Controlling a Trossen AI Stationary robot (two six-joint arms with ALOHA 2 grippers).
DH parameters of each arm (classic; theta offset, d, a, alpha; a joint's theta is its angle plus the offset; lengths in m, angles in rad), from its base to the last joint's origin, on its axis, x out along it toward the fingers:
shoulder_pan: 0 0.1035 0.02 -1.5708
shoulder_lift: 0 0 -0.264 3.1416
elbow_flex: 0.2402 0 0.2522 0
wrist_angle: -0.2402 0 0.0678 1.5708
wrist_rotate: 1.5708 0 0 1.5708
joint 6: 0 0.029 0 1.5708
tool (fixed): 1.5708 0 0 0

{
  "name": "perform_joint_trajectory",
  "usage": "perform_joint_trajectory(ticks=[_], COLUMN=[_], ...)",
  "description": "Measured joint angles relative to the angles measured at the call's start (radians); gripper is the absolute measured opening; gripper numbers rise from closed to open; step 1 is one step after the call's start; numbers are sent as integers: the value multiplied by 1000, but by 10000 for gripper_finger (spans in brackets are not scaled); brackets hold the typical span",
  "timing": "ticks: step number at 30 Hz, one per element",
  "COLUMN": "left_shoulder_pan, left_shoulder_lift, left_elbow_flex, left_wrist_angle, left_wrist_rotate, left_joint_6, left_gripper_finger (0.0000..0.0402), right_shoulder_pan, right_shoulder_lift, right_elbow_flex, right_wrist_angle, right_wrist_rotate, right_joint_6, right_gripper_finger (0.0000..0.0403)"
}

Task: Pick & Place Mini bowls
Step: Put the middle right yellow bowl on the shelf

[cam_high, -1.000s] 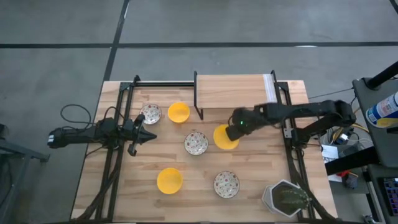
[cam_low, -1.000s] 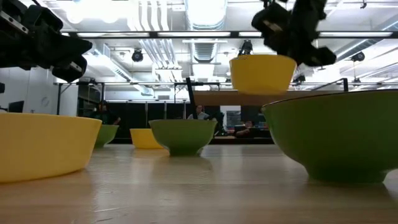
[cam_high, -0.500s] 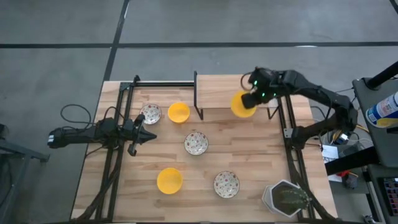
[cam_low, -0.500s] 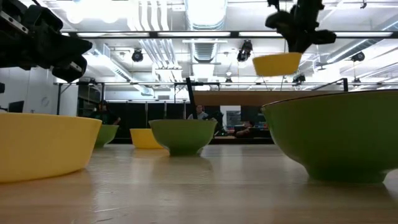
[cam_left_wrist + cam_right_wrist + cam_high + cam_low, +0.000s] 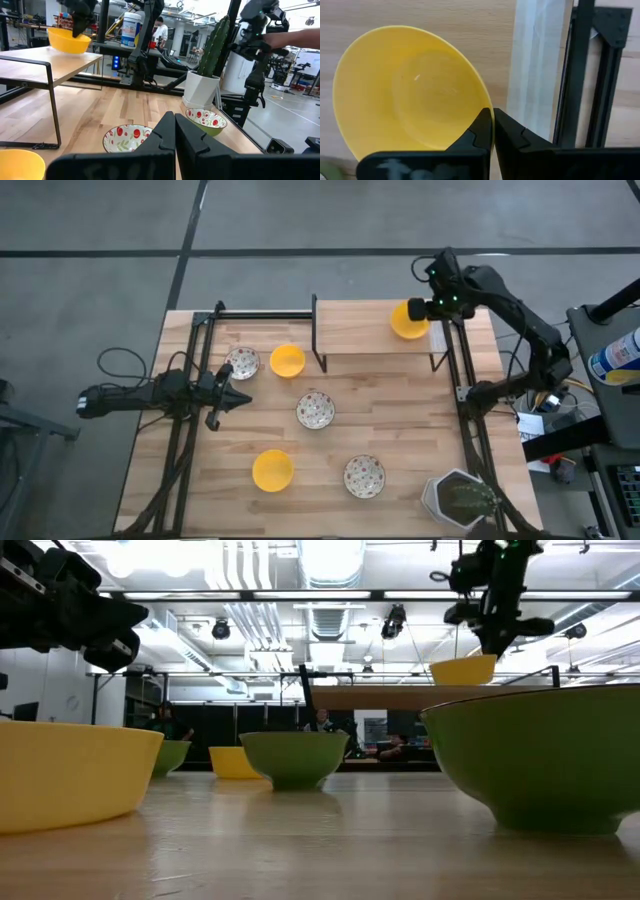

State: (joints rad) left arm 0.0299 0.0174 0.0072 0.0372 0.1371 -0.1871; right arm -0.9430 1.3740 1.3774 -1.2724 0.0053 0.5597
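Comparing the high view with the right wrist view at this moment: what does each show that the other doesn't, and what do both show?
Only the high view shows the five other mini bowls on the table, such as the yellow bowl and the speckled bowl, the plant pot, and the left pincer waiting at the table's left side. Only the right wrist view shows the right pincer shut on the rim of the held yellow bowl. Both show that bowl over the raised wooden shelf near its right end.
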Motion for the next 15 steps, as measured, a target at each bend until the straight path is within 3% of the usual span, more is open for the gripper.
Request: perform_joint_trajectory(ticks=[15], left_shoulder_pan=[0], left_shoulder_lift=[0], left_elbow_flex=[0], left_wrist_angle=[0], left_wrist_rotate=[0], left_joint_6=[0], left_gripper_finger=[0], right_shoulder_pan=[-49], right_shoulder_lift=[94], right_elbow_flex=[6], right_wrist_angle=[9], right_wrist_rotate=[-37], right_joint_6=[-47], right_gripper_finger=[9])
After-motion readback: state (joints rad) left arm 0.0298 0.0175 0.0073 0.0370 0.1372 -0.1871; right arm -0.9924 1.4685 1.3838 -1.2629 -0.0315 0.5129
